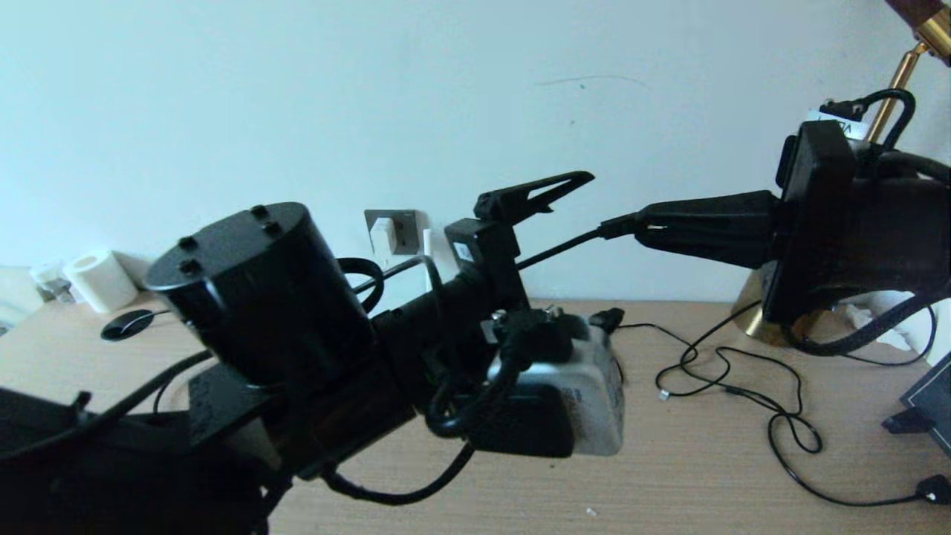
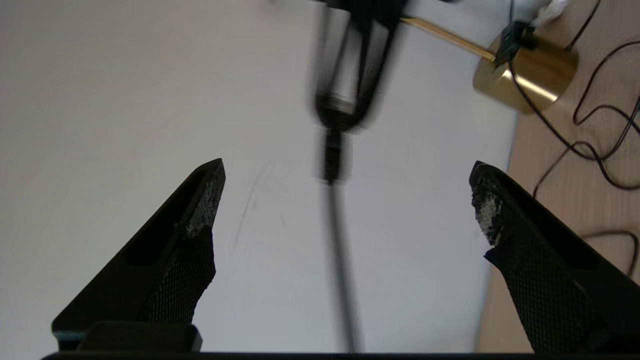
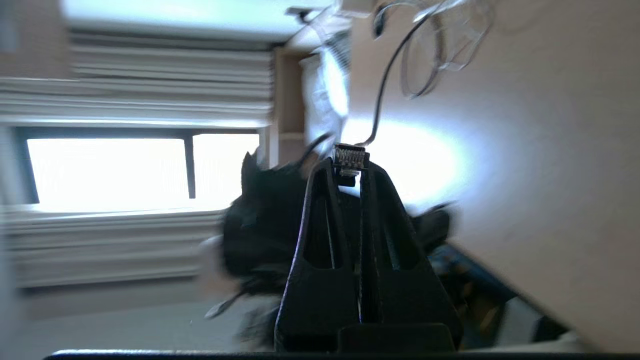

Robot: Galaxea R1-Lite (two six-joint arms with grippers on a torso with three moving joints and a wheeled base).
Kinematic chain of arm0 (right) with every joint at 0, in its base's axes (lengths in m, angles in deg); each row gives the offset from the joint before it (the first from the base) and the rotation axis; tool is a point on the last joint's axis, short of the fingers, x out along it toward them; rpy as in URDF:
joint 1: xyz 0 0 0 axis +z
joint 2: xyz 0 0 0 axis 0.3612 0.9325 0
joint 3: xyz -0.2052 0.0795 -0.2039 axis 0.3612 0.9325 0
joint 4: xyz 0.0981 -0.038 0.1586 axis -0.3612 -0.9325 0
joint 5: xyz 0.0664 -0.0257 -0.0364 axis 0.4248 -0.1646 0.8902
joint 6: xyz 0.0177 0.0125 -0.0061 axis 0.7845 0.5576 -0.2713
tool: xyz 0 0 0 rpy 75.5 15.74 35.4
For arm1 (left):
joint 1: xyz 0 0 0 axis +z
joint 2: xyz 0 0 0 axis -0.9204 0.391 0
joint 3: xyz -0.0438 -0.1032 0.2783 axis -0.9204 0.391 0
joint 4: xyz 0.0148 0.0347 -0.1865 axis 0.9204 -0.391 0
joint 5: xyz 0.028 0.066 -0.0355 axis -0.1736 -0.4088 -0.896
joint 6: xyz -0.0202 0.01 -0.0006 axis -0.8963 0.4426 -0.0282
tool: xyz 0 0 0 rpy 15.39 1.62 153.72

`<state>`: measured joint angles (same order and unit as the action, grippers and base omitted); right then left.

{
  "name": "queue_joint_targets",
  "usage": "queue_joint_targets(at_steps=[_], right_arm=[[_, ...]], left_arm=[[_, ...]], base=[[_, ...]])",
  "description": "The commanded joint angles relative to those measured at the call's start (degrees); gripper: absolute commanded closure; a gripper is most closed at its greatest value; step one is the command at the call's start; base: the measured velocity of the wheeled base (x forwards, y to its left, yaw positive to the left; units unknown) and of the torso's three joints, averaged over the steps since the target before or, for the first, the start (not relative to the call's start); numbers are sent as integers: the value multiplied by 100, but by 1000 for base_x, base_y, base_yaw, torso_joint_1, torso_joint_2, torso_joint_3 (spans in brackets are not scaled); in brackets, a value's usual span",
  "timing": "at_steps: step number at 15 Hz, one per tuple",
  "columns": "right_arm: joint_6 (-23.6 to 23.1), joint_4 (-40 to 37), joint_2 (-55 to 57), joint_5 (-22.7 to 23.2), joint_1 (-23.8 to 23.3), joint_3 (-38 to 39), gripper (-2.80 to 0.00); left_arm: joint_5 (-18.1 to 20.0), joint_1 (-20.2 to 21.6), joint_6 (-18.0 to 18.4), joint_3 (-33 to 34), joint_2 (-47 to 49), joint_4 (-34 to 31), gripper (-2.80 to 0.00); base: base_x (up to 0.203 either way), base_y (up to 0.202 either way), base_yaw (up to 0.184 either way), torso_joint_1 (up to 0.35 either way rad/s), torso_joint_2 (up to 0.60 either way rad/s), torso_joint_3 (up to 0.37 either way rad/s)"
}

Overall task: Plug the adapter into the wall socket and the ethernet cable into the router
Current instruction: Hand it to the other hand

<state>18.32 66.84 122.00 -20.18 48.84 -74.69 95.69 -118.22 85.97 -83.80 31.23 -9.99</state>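
Two arms are seen raised over the counter (image 1: 520,483). Nearest, the left tool (image 2: 345,210) is held wide apart and empty, pointed toward the wall. Beyond it, the right tool (image 3: 350,170) is clamped on the one ethernet cable (image 1: 565,245), whose clear-tipped plug is seen between the fingertips (image 3: 327,172). Farthest back, one adapter (image 1: 384,235) sits in the one wall socket (image 1: 401,230). No writing can be read.
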Motion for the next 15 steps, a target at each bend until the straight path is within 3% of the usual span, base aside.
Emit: queue_joint_targets(at_steps=[1, 5, 8, 15], right_arm=[[158, 10, -86, 203, -140, -31, 0], [183, -5, -87, 336, -359, -43, 0], [276, 1, -87, 690, -477, -35, 0], [272, 12, -43, 742, -517, 18, 0]], left_arm=[[98, 26, 61, -151, 341, 67, -280], [283, 62, 251, -484, 487, 374, -280], [594, 193, 283, -642, 496, 395, -280], [631, 193, 291, -633, 467, 395, -280]], base=[[0, 0, 0, 0, 0, 0], [0, 0, 0, 0, 0, 0], [0, 0, 0, 0, 0, 0], [0, 0, 0, 0, 0, 0]])
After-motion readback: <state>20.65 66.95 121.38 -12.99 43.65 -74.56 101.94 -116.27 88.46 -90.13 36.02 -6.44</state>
